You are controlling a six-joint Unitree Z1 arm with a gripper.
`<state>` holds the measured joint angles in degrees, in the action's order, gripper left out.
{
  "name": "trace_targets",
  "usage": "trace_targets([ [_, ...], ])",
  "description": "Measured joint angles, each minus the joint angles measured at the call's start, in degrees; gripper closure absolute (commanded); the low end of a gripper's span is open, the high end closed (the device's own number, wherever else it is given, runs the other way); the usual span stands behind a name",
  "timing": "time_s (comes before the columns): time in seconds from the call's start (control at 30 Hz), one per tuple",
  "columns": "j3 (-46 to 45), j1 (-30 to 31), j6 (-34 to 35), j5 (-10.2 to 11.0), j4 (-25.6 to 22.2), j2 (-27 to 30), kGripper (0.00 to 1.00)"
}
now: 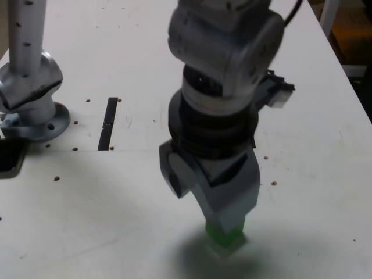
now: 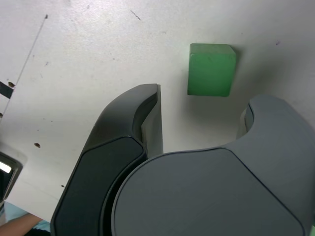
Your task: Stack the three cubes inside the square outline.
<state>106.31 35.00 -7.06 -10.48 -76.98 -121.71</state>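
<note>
A small green cube [image 2: 211, 69] lies on the white table [image 2: 98, 54]. My gripper [image 2: 204, 105] hangs just above it with its jaws apart, and nothing sits between them. In the wrist view the cube lies just past the fingertips [image 2: 150, 113], in line with the gap. The exterior view shows the gripper [image 1: 224, 224] pointing straight down near the table's front edge, with the green cube [image 1: 225, 237] showing under its tips. The square outline is out of view.
A straight black tape strip [image 1: 108, 123] lies on the table at the exterior view's left. The arm's grey base [image 1: 32, 99] stands further left. Small dark screw holes dot the table top [image 1: 314, 116]. A dark object [image 1: 9, 157] sits at the left edge.
</note>
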Motion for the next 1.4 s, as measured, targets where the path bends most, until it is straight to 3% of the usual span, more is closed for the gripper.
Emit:
trace_targets([
  [0.5, 1.10, -0.55, 0.03, -1.90, 1.95, -6.14, 0.31],
  [0.8, 1.02, -2.34, 0.38, -2.20, 2.70, -7.45, 0.24],
  [1.13, 0.70, -3.25, 0.31, -2.58, 2.70, -9.69, 0.24],
  [1.27, 0.55, -3.25, 0.26, -2.85, 2.70, -10.50, 0.32],
  [1.4, 0.49, -3.25, 0.26, -2.85, 2.91, -10.60, 0.55],
])
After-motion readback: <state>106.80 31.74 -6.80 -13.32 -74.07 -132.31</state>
